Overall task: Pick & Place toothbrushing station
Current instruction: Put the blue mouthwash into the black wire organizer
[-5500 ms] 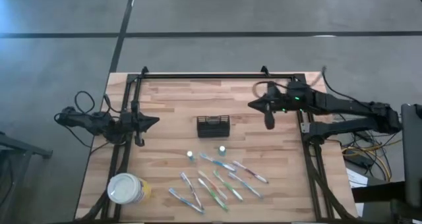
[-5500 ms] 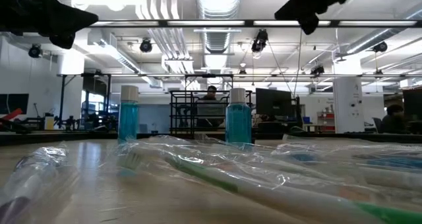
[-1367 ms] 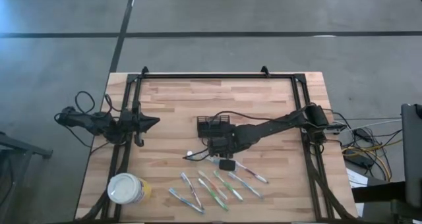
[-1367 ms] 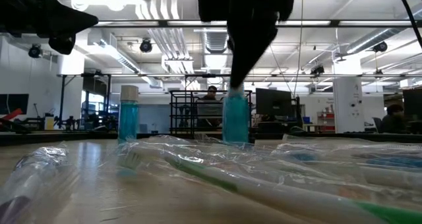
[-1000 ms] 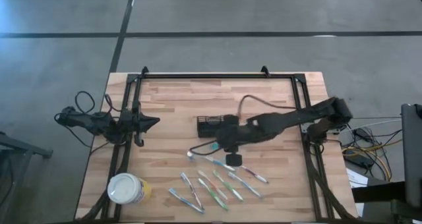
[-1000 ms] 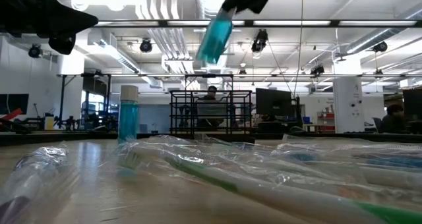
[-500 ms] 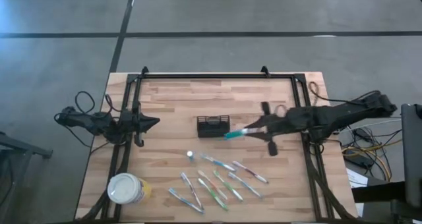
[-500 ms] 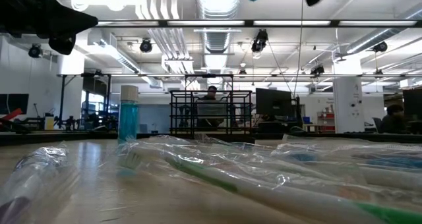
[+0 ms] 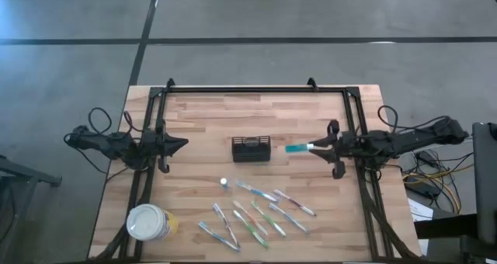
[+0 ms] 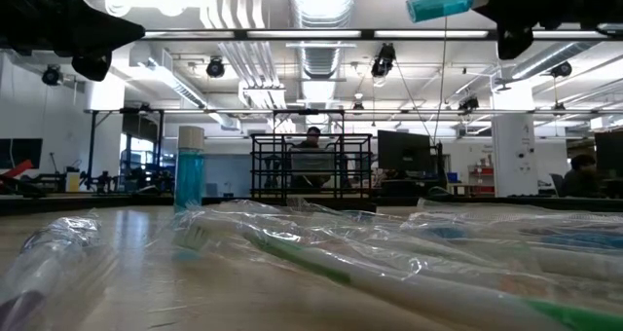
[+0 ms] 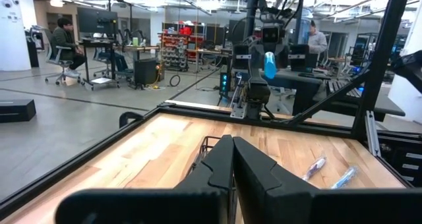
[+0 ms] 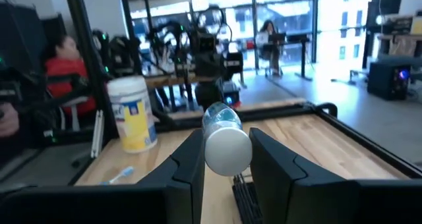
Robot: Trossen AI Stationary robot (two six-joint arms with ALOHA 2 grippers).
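The right gripper (image 9: pixel 311 147) is gripping a blue bottle (image 9: pixel 296 148) aloft near the tabletop's (image 9: pixel 202 116) right edge; its wrist view is showing the white cap (image 12: pixel 227 149). The left gripper (image 9: pixel 177 144), jaws shut, is waiting at the left edge.

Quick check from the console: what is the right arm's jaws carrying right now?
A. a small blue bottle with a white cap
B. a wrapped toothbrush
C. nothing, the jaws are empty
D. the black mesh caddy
A: the right gripper holds the small blue bottle sideways in the air, right of the caddy, its white cap between the jaws.
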